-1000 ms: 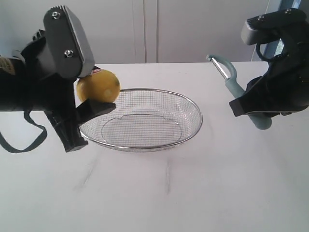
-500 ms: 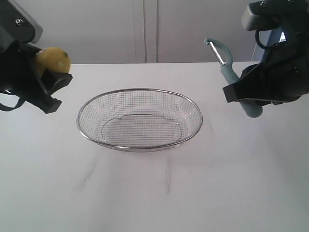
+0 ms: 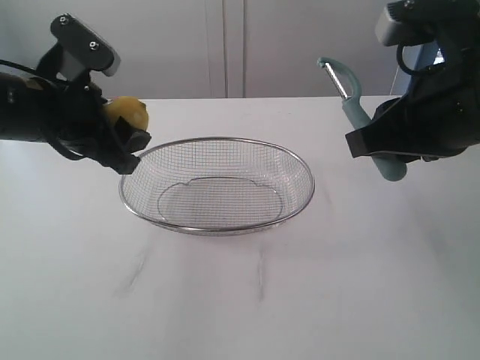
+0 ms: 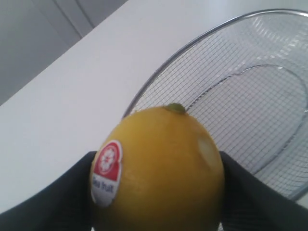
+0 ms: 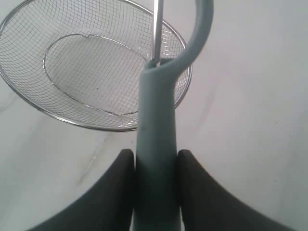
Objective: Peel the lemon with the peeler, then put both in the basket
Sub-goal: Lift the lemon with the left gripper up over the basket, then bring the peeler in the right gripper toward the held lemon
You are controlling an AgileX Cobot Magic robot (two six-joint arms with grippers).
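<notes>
My left gripper (image 3: pixel 126 129) is shut on the yellow lemon (image 3: pixel 127 114), holding it in the air just beyond the left rim of the wire basket (image 3: pixel 304 171). Up close the lemon (image 4: pixel 159 168) shows a red-and-white sticker and a small pale patch on its skin, with a dark finger on each side. My right gripper (image 3: pixel 375 150) is shut on the handle of the pale teal peeler (image 3: pixel 358 120), held up to the right of the basket with its hooked head and blade pointing up and to the left. The peeler (image 5: pixel 156 144) handle sits between both fingers.
The basket (image 5: pixel 62 118) stands in the middle of a white marble-look table. A pale wall with cabinet seams lies behind the table's far edge (image 3: pixel 247 98).
My left arm has swung back in from the far left, bringing the lemon lower and close to the basket's left rim. The right arm with the peeler has stayed put over the last half second.
</notes>
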